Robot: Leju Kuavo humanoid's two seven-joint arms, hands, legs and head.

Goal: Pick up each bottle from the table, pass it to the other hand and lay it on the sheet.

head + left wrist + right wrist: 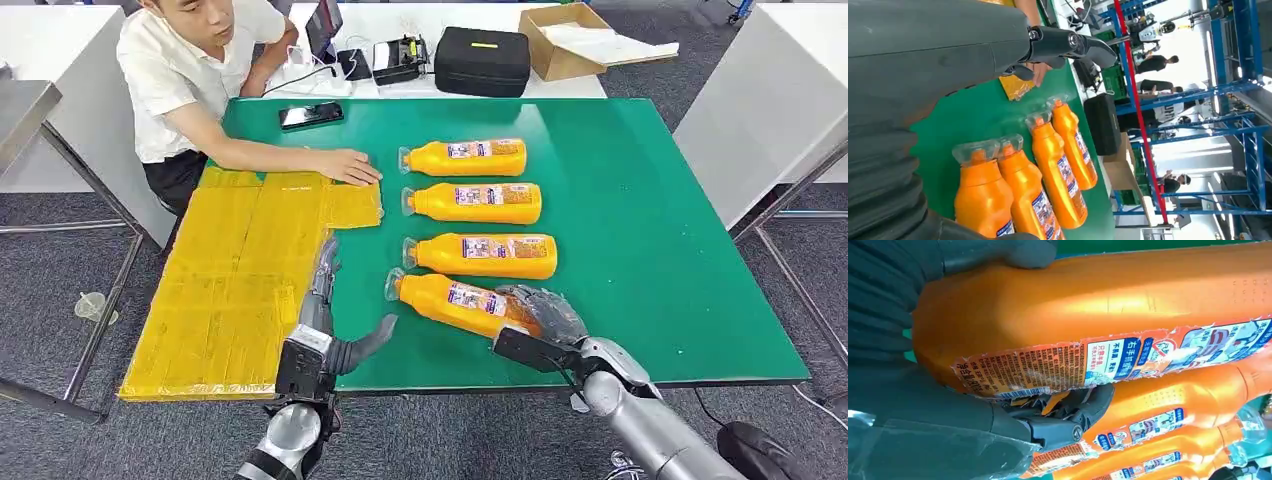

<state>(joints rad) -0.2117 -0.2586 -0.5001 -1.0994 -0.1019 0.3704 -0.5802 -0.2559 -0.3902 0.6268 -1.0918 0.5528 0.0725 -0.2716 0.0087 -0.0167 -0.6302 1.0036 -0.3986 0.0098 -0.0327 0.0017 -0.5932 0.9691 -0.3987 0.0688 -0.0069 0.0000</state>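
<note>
Several orange bottles with clear caps lie in a column on the green table [640,250]. My right hand [535,315] grips the base end of the nearest bottle [450,298], which lies slightly askew to the others. In the right wrist view my right hand [948,415] wraps that bottle [1098,305], with a dark finger [1068,415] under its label. My left hand [320,310] is open with its fingers stretched out, at the edge of the yellow sheet [230,290], left of the bottle's cap. The left wrist view shows my left hand [948,45] and the row of bottles [1058,170] past it.
A person sits at the far left corner, one hand [350,165] resting on the sheet's far end. A black phone [310,115] lies on the table's far edge. A black case [482,60] and a cardboard box [560,40] stand on the white table behind.
</note>
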